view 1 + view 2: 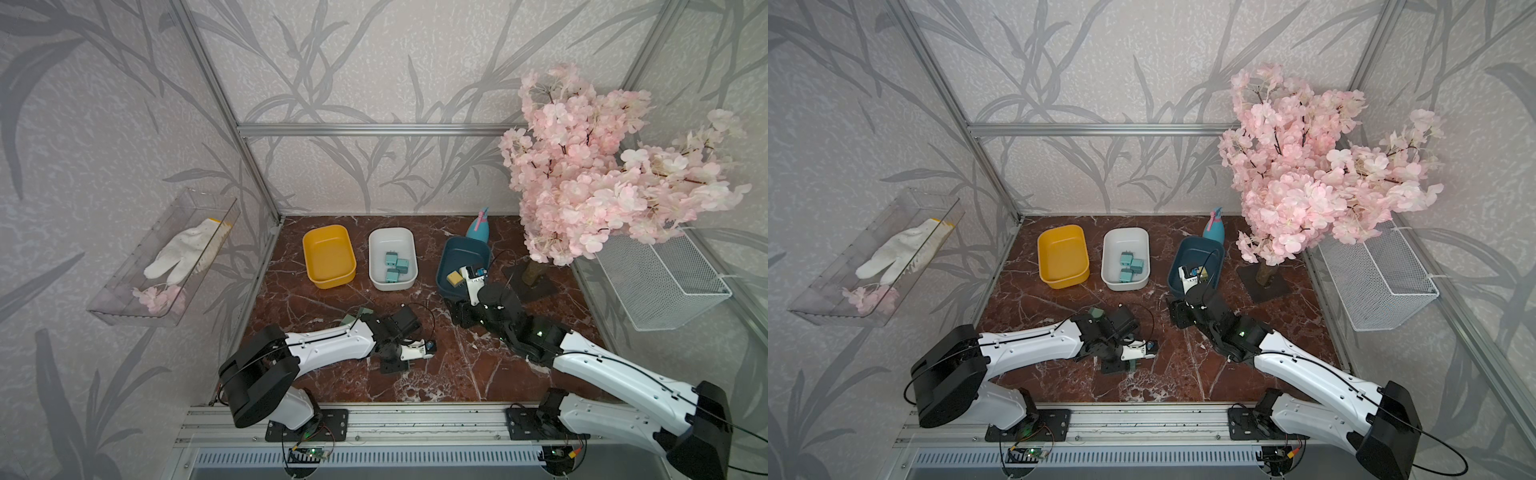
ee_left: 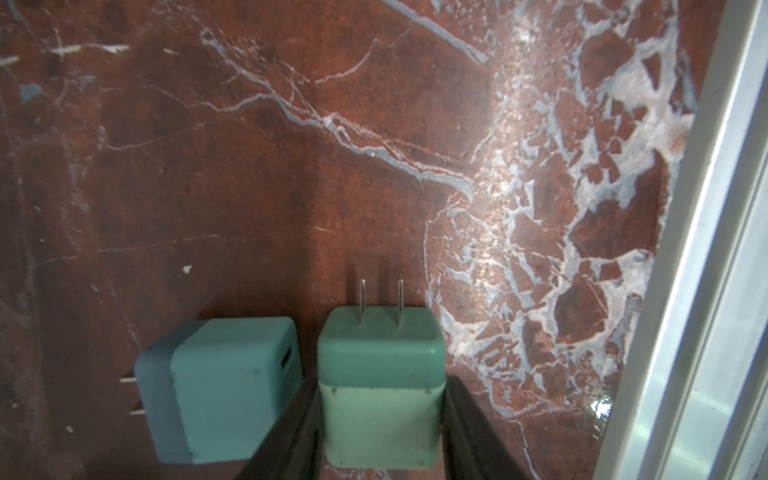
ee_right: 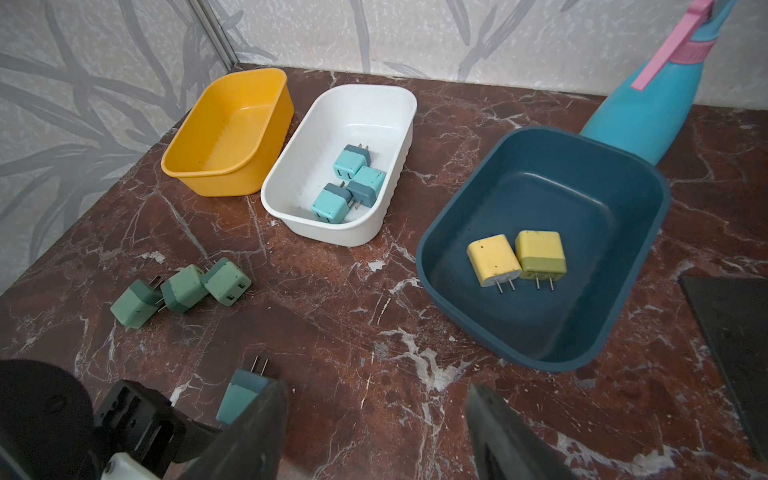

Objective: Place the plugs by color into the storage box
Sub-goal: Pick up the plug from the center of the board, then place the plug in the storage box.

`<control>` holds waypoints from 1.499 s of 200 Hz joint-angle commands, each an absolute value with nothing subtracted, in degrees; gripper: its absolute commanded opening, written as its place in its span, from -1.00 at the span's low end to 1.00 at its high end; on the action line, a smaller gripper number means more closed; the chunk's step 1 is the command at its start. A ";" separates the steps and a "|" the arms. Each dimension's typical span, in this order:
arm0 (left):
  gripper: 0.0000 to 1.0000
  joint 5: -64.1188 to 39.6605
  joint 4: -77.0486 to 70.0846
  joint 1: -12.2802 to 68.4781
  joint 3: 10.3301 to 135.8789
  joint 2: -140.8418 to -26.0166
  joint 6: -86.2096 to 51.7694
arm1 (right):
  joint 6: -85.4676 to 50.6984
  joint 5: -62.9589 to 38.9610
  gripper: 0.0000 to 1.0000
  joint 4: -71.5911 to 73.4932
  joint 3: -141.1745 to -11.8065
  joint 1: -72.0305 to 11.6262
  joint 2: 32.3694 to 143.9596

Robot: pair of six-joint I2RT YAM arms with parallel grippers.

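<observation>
My left gripper (image 2: pixel 380 384) is shut on a sage green plug (image 2: pixel 380 353), prongs pointing away, low over the marble. A light blue plug (image 2: pixel 224 386) lies right beside it. Three more green plugs (image 3: pixel 178 291) lie clustered on the table, partly hidden by the left arm in a top view (image 1: pixel 357 316). The white box (image 1: pixel 390 243) holds three light blue plugs (image 3: pixel 353 183). The dark blue box (image 1: pixel 457 253) holds two yellow plugs (image 3: pixel 517 257). The yellow box (image 1: pixel 328 253) is empty. My right gripper (image 3: pixel 378 384) stands open and empty by the dark blue box.
A teal spray bottle (image 1: pixel 480 228) stands behind the dark blue box. A pink blossom tree (image 1: pixel 602 174) on a dark base (image 1: pixel 536 286) fills the back right, next to a white wire basket (image 1: pixel 660 282). An aluminium rail (image 2: pixel 706 291) borders the front edge.
</observation>
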State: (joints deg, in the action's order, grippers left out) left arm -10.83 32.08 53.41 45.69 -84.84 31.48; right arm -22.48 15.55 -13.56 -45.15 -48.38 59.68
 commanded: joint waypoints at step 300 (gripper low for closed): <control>-0.48 -12.75 40.57 17.25 77.22 -86.02 18.34 | -23.32 8.68 0.46 -7.13 -52.23 -48.16 69.10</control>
